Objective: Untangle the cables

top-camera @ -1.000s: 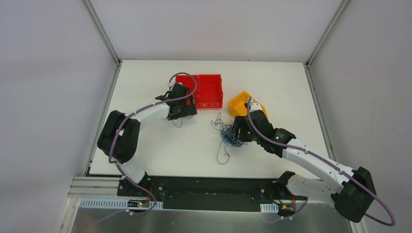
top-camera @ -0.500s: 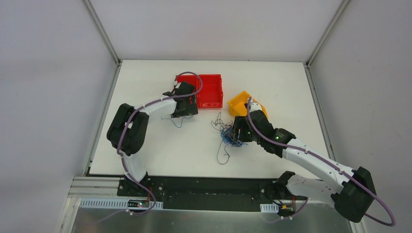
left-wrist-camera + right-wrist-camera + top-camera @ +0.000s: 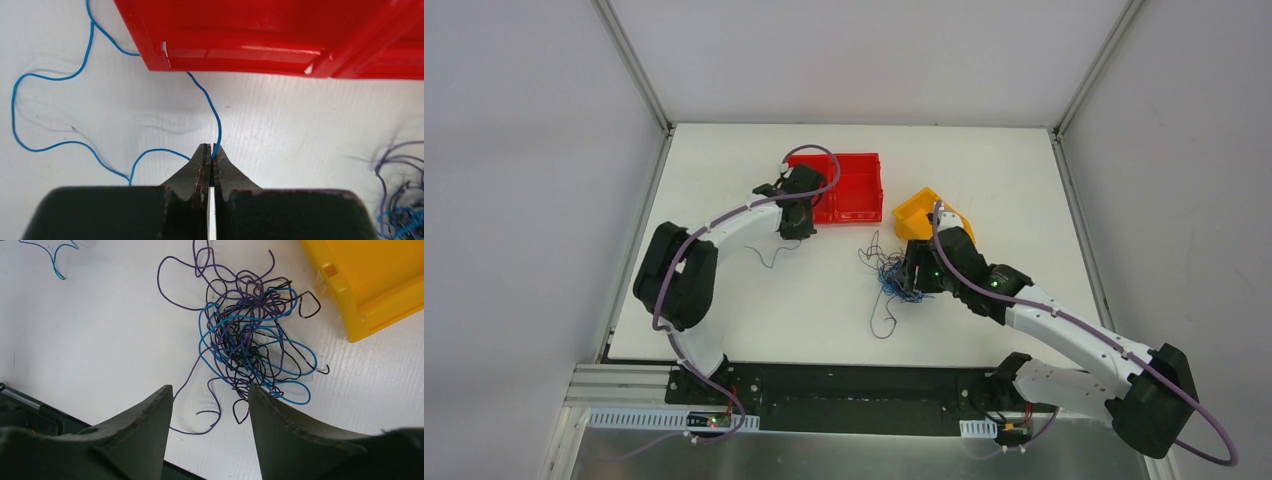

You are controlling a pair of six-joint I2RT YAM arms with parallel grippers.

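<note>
1. Cables: a tangle of cables (image 3: 250,340), blue, purple and black, lies on the white table (image 3: 724,180) right of centre in the top view (image 3: 889,270), just below the yellow bin (image 3: 919,215). One dark strand trails from it toward the bottom of the frame.
2. A single blue cable (image 3: 219,132) lies apart from the heap. In the left wrist view it loops across the left half of the frame and passes under the corner of the red bin (image 3: 240,30), which fills the upper part.
3. The left gripper (image 3: 210,150) sits at the bottom centre of its view with its jaws clenched. The blue cable runs right into the fingertips, so it appears pinched there.
4. From above, the left gripper (image 3: 796,225) is at the lower left corner of the red bin (image 3: 854,185).
5. The right gripper (image 3: 210,388) has its jaws spread apart and grips nothing. In its wrist view the lowest loops of the tangle appear between the fingers (image 3: 150,415), but I cannot tell whether they touch.
6. The yellow bin (image 3: 370,280) sits in the upper right of the right wrist view, close beside the tangle.
</note>
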